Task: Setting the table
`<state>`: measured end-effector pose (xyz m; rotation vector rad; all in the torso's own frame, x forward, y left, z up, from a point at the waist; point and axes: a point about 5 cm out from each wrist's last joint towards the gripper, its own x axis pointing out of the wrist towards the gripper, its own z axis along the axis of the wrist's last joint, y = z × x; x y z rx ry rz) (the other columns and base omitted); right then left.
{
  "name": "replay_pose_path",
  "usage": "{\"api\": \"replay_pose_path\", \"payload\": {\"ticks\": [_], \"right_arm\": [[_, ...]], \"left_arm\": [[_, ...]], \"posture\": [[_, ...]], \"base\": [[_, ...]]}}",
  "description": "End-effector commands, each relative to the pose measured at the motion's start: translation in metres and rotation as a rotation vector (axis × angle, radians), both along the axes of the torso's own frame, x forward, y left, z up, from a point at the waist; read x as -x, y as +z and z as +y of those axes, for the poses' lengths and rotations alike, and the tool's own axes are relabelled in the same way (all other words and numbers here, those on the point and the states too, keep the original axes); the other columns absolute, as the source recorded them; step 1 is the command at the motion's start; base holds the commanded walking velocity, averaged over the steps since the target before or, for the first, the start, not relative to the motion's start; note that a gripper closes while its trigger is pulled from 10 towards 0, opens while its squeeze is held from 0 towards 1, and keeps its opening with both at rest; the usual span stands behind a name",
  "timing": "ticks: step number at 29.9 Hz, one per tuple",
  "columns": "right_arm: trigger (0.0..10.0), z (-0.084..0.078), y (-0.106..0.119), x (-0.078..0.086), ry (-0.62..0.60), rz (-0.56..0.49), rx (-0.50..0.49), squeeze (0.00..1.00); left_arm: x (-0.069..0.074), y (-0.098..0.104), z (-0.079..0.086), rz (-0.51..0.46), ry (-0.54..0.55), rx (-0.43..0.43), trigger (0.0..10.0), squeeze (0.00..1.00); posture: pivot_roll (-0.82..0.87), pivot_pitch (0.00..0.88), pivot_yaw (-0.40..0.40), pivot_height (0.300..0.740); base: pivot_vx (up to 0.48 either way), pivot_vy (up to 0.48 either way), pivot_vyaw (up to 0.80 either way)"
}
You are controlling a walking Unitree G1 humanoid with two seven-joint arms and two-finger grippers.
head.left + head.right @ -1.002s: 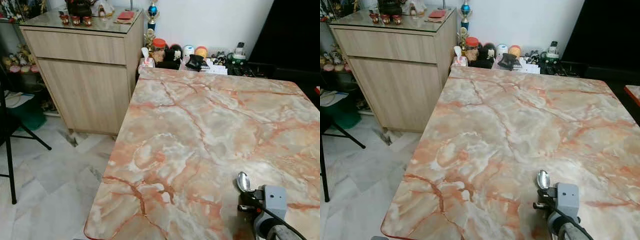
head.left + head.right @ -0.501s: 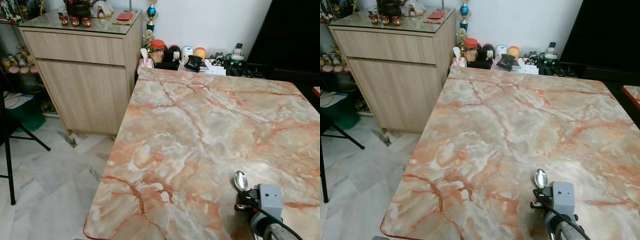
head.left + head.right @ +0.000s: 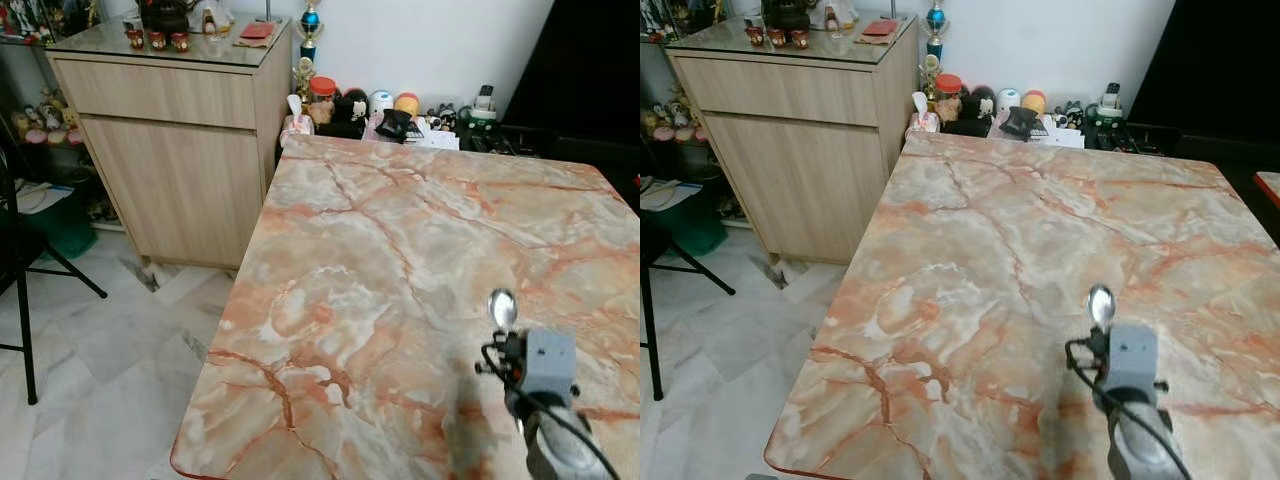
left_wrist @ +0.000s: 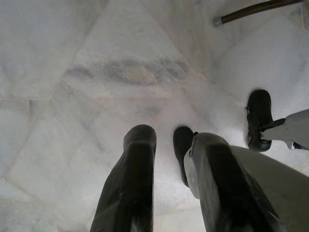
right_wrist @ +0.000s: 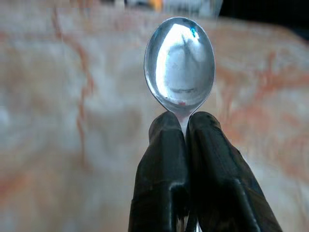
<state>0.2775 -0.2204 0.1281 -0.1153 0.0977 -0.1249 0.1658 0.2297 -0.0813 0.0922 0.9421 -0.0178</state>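
right gripper (image 5: pixel 182 126) pinches shiny oval spoon (image 5: pixel 179 65) over glossy marbled table (image 3: pixel 400 250)

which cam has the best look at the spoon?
Right wrist view: the shiny silver metal spoon shows large, bowl up, its neck pinched in the right gripper. Both eye views show it only as a small bowl above the orange marble table. The left wrist view looks at floor tiles.

Even indoor light, soft glare on table (image 3: pixel 400 230); right wrist view: table blurred, spoon (image 5: pixel 179 65) sharp, reflective; arm's faint shadow.
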Motion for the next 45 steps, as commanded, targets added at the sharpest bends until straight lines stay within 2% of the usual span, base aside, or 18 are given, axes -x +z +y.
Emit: {"api": "replay_pose_path", "payload": {"ticks": [1, 10, 19, 25, 39, 45], "right_arm": [[10.0, -0.002, 0.017, -0.007, 0.005, -0.078, 0.01, 0.0], [10.0, 0.01, 0.035, -0.025, 0.004, -0.198, -0.014, 0.0], [10.0, 0.001, 0.042, -0.028, -0.045, -0.24, -0.026, 0.0], [10.0, 0.004, 0.042, -0.029, -0.037, -0.243, -0.021, 0.0], [10.0, 0.007, 0.044, -0.031, -0.02, -0.265, -0.015, 0.0], [10.0, 0.004, 0.042, -0.031, -0.033, -0.258, -0.038, 0.0]], "left_arm": [[0.003, -0.003, -0.002, 0.03, 0.012, 0.003, 10.0, 0.0], [-0.008, 0.001, -0.006, 0.002, 0.017, 0.002, 10.0, 0.0], [-0.011, 0.001, -0.012, 0.0, -0.014, 0.004, 10.0, 0.0], [-0.009, 0.0, -0.013, 0.004, -0.015, 0.004, 10.0, 0.0], [-0.008, -0.001, -0.013, 0.009, -0.011, 0.003, 10.0, 0.0], [-0.006, -0.001, -0.013, 0.011, -0.005, 0.004, 10.0, 0.0]], "posture": [[0.02, 0.058, -0.045, 0.74], [0.01, 0.03, -0.047, 0.74], [0.0, 0.017, -0.046, 0.74], [0.01, 0.012, -0.048, 0.74], [0.01, 0.028, -0.049, 0.74], [0.01, 0.038, -0.049, 0.74]], "base": [[0.0, 0.0, 0.0], [0.0, 0.0, 0.0], [0.0, -0.03, -0.09], [0.0, -0.48, -0.8], [0.0, -0.48, 0.0], [0.0, -0.48, 0.0]]}}
